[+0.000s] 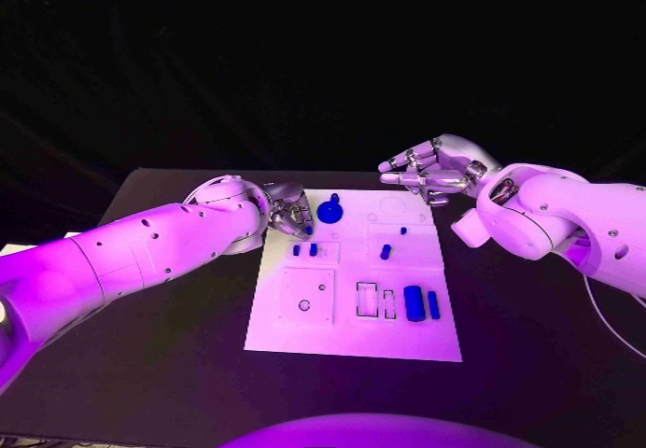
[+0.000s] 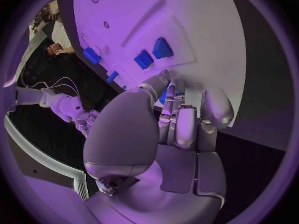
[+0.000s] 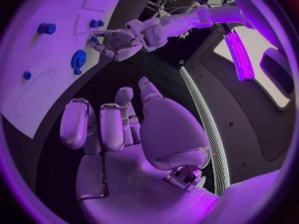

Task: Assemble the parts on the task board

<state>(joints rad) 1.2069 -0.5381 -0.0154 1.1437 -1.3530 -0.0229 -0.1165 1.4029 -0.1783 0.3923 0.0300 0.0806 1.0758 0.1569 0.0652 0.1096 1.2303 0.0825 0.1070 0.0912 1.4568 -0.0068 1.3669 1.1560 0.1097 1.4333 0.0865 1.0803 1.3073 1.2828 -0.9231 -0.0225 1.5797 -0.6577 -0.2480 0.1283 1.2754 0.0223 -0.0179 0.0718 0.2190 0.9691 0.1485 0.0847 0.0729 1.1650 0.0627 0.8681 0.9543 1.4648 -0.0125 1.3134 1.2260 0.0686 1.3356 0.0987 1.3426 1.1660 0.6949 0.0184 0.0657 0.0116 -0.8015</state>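
Head view centres the white task board [image 1: 353,280], a flat plate with outlined recesses; a blue gear [image 1: 330,212] lies near its upper left and blue pegs [image 1: 421,303] lower right. At its upper-left edge the left hand [image 1: 287,213] pinches something small and blue, hidden by fingers. Beyond the top-right corner the right hand [image 1: 433,170] hovers, fingers loosely curled, empty.

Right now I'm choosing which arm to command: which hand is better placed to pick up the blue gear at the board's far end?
Left. The left hand hovers beside the blue gear, fingers pointing down; the right hand is raised beyond the board.
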